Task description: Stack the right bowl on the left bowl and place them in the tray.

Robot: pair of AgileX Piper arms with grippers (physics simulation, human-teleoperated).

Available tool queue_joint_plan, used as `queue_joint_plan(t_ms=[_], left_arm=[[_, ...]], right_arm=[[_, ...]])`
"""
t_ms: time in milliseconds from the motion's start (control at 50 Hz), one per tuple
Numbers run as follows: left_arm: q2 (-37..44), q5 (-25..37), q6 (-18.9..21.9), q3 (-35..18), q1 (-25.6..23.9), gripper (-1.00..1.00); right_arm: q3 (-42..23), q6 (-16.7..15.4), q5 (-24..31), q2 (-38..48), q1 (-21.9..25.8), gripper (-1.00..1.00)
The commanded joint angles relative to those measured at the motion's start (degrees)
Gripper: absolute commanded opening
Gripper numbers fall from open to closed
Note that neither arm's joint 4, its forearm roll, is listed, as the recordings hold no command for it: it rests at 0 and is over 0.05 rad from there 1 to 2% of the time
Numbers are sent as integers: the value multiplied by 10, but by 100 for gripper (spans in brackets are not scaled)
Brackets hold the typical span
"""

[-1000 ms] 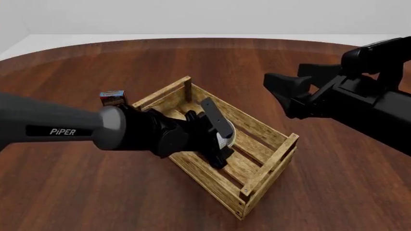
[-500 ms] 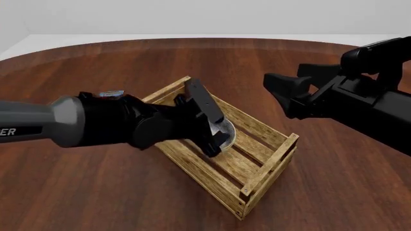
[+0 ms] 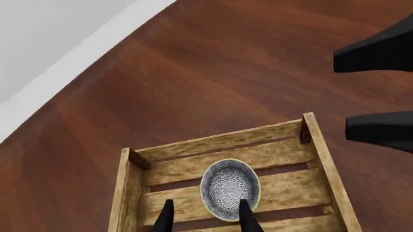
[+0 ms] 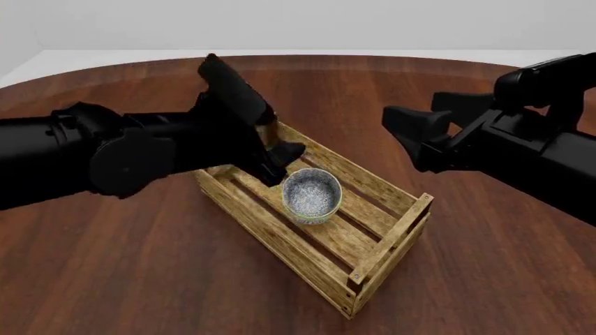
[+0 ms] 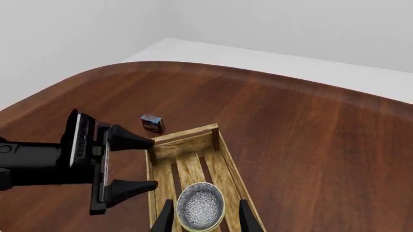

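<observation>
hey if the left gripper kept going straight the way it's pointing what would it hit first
Most likely the patterned bowl in the wooden crate: in the left wrist view it sits right between the open left gripper fingertips, dead ahead. Depth is uncertain.

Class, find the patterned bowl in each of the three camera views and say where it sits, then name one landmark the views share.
Front view: the bowl sits mid-crate, just right of the left end effector.
Left wrist view: the bowl lies low in the picture, on the slats.
Right wrist view: the bowl is at the bottom edge, inside the crate.
Shared landmark: the light-wood tray, seen around the bowl in all three.
</observation>
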Motion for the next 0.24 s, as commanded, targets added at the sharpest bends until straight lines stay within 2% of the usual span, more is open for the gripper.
queue_joint_plan(t_ms=[20, 140, 240], left_arm=[[-81, 10, -29, 12, 28, 100], [-140, 19, -37, 19, 50, 100], [-150, 23, -36, 23, 52, 100]], right_arm=[[0, 0, -1, 1, 0, 100], [1, 0, 0, 0, -1, 100], [1, 0, 0, 0, -2, 100]])
